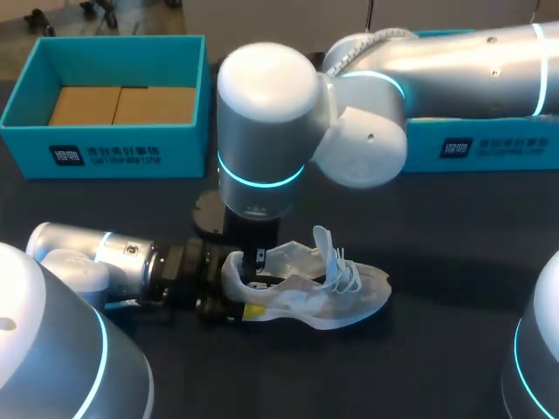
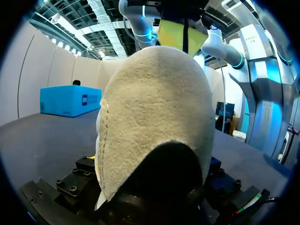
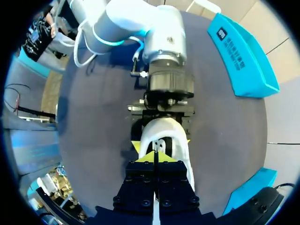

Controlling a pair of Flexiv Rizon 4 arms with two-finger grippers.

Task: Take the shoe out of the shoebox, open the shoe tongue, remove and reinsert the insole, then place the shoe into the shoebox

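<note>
White shoe (image 1: 349,297) upright, outside teal shoebox (image 1: 113,39)

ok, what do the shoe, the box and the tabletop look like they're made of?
Shoe: white, soft-looking fabric upper with cord laces. The heel has a fuzzy, suede-like nap and is matte.
Box: probably cardboard, with matte teal walls and a plain brown board floor inside.
Tabletop: dark and matte with no glare. It could be cloth or a mat; I can't tell which.

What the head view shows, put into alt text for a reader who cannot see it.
A white shoe lies on a dark table, its heel held by the left gripper, the right gripper at its opening from above. An open teal shoebox stands at the far left.
</note>
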